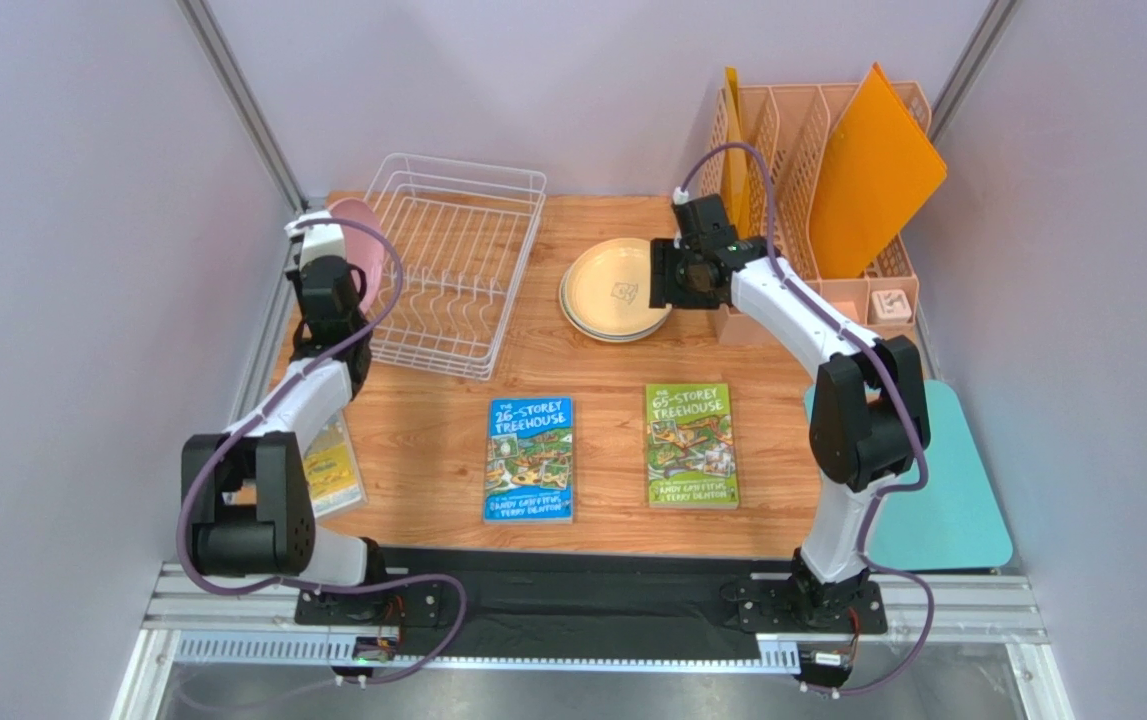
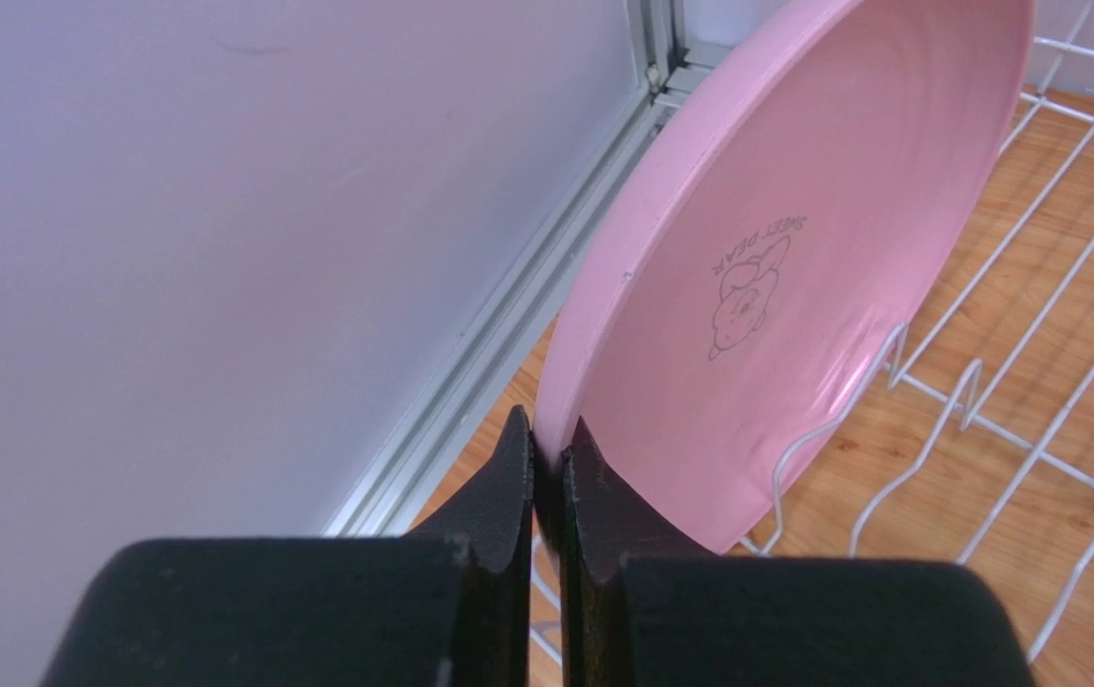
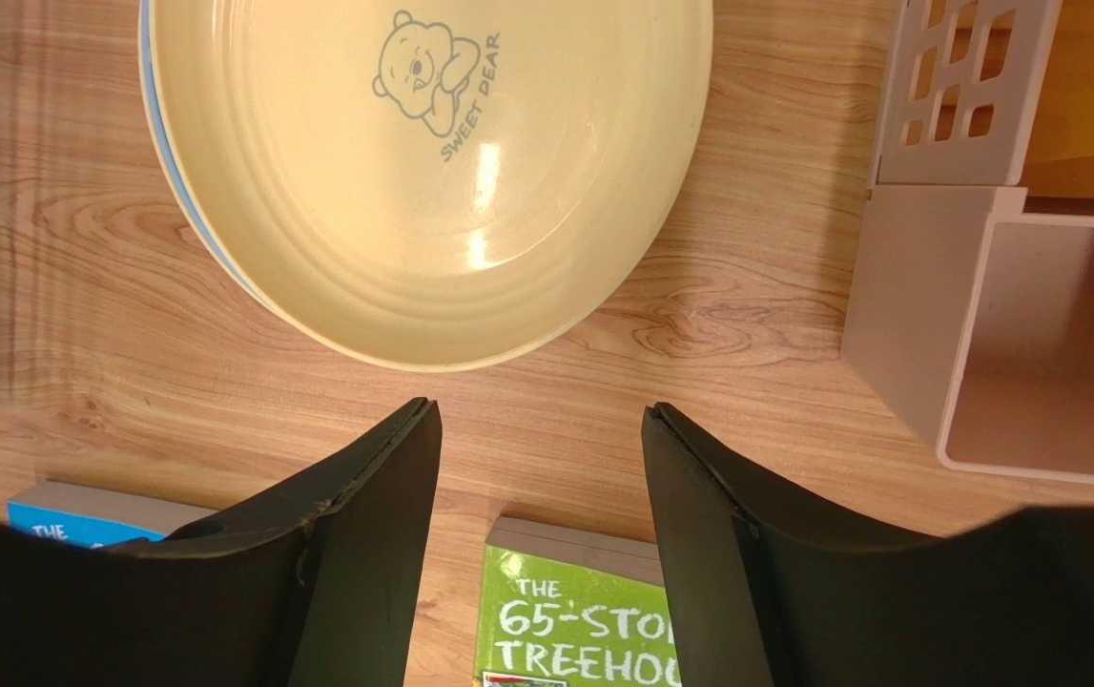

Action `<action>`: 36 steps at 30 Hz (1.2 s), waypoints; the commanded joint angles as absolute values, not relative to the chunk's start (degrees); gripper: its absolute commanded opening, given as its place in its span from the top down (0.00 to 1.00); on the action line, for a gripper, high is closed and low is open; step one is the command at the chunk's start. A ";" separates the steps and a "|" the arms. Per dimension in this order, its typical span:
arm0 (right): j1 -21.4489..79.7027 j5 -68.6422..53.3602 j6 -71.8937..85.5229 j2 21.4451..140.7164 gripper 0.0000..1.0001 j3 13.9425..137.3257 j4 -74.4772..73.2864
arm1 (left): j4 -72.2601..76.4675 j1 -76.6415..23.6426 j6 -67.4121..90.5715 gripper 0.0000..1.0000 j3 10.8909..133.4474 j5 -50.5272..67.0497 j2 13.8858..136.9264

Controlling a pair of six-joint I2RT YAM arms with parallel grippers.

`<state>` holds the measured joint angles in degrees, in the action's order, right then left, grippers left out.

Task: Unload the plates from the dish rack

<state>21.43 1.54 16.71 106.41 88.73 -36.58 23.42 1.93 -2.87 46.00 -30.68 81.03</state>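
Left claw (image 2: pixel 548 434): pinching pink plate (image 2: pixel 796 215) | right claw (image 3: pixel 538 415): spread, empty

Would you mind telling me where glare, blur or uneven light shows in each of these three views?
Top external: evenly lit and sharp, the blue book title legible. Left wrist: a soft sheen low on the pink plate, and the left pincer slightly blurred so close to the lens. Right wrist: small bright glare spots on the cream plate, otherwise crisp.

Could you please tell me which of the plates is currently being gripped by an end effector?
The pink plate, pinched at its rim by the left end effector; the cream plate lies flat on the table, ungripped.
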 commanded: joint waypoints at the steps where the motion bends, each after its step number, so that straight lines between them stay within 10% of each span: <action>1: 21.88 2.28 17.14 104.68 0.41 88.07 -35.24 | 31.29 0.18 -2.98 1.00 46.85 -35.42 79.27; 27: 22.50 3.95 17.14 100.90 0.41 87.28 -36.04 | 40.52 -8.00 -20.84 1.00 48.52 -59.15 80.25; 36: 23.38 4.22 17.49 97.04 0.41 84.99 -35.51 | 11.73 -9.32 -1.10 1.00 53.96 -48.01 69.53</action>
